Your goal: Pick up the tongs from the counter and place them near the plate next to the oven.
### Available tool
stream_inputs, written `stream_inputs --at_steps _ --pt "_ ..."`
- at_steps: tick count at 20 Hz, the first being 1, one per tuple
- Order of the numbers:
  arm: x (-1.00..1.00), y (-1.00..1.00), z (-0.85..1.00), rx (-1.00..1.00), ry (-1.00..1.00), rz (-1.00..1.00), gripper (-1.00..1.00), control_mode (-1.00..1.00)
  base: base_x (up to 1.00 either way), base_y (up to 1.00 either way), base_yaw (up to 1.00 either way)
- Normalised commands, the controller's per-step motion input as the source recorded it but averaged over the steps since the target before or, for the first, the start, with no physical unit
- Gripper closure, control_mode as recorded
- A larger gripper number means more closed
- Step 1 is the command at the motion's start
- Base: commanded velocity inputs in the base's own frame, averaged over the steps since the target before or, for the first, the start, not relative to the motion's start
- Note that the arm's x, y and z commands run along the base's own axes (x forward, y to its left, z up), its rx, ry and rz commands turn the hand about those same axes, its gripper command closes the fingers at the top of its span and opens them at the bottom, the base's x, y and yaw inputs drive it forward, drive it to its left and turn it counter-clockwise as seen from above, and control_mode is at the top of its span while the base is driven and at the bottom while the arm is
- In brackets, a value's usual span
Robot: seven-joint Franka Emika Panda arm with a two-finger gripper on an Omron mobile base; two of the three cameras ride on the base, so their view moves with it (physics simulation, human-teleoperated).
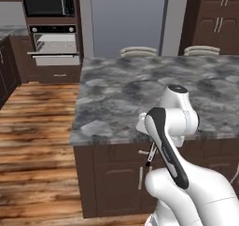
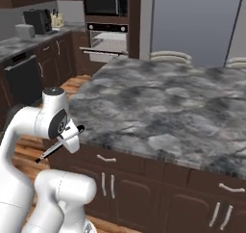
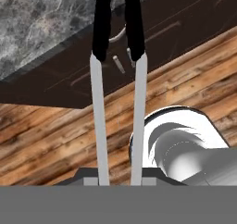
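My gripper (image 3: 118,180) is shut on the tongs (image 3: 98,112), whose two silvery arms run up the hand view to black tips. The arm is folded back close to the base, off the front left corner of the grey marbled counter (image 1: 140,89). There the gripper (image 1: 144,127) holds the tongs (image 1: 150,156) slanting down in front of the dark cabinet doors. From the right side the tongs (image 2: 60,144) stick out on both sides of the gripper (image 2: 72,139). The oven (image 1: 52,39) stands in the far wall, also seen as the oven (image 2: 108,42). The plate is out of view.
A second counter (image 2: 19,45) along the left wall carries a black coffee machine (image 2: 38,20) and a light-grey box (image 2: 24,31). A built-in black-glass unit (image 1: 46,2) sits above the oven. Two stools (image 1: 139,51) stand behind the island. Wooden floor (image 1: 37,141) lies to the left.
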Motion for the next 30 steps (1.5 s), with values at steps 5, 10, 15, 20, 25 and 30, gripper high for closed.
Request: stream_inputs --at_steps 5,10,15,20,25,30 --pt "0.00 0.00 0.00 0.00 0.00 0.00 1.00 1.00 0.22 0.94 0.00" --pt "0.00 0.00 0.00 0.00 0.00 0.00 1.00 1.00 0.28 0.94 0.00" --pt "0.00 0.00 0.00 0.00 0.00 0.00 1.00 1.00 0.46 0.91 0.00" --pt "0.00 0.00 0.00 0.00 0.00 0.00 1.00 1.00 0.66 0.76 0.00" --pt "0.00 0.00 0.00 0.00 0.00 0.00 1.00 1.00 0.84 0.59 0.00" --pt "0.00 0.00 0.00 0.00 0.00 0.00 1.00 1.00 0.85 0.55 -0.03"
